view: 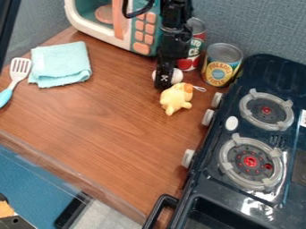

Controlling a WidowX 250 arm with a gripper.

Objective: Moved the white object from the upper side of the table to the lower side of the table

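A: Starting nearest, what could spoil the move?

B: The near edge of the table. If the white object is let go too close to it, a rounded thing like that could roll off.

A: And beside that edge?

B: The stove's handle stands out by the near right corner. Farther up the table's right edge come the white knobs; a path drifting that way could catch on them.

A: Next out from there?

B: The yellow toy, just on the near side of the end effector, toward the far right corner. A low, straight pull toward the near edge would likely shove it along (soft as it looks, it could tip the load sideways). Its loop might snag too. Lifting first seems the safer choice.

A: Where is the white object itself?

B: Right at the end effector, beyond the toy, showing on both sides of it. Whether the end effector is wide, narrow or holding it, I cannot tell. If the grip is off-centre, the object might slip during the lift.

A: Anything farther?

B: The yellow-labelled can and the red-labelled can, then the toy microwave. A sideways swing could knock a can over.
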